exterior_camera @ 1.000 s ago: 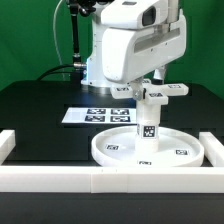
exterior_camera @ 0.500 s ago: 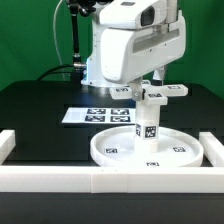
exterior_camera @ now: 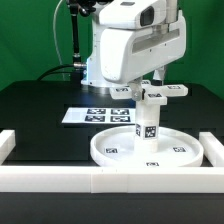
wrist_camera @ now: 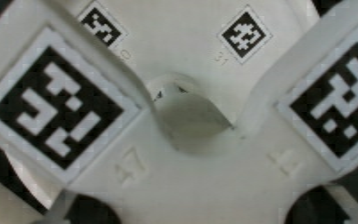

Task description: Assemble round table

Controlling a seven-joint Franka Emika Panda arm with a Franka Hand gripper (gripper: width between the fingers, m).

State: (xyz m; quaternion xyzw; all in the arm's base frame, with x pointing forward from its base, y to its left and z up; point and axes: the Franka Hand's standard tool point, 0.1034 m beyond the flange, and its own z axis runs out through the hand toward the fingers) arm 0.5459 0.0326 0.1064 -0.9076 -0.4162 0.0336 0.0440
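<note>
1. We see a black flat table (exterior_camera: 40, 110) carrying everything, with green behind it.
2. The white robot arm (exterior_camera: 135, 45) stands at the far side of the table and reaches down over the parts.
3. A long white border rail (exterior_camera: 60, 178) runs along the near edge of the table, with raised ends at both sides of the exterior view.
4. The large round rimmed white plastic disc (exterior_camera: 112, 150) lies flat on the table just behind the rail, toward the exterior view's right. Small black-and-white tags show on its floor.
5. The marker board (exterior_camera: 75, 116) lies flat on the table behind the disc, toward the exterior view's left.
6. The flat cross-shaped white base piece (exterior_camera: 176, 91) sits level on top of the post, directly under the arm, with a tag at each end. In the wrist view this piece (wrist_camera: 176, 170) fills the picture, with two big tags flanking the open gap between two of its arms.
7. The short cylindrical white post (exterior_camera: 148, 130) stands upright at the middle of the disc and bears a tag on its side.
8. The tool (exterior_camera: 150, 87) is at the middle of the base piece. Its fingers are pinching the piece.
</note>
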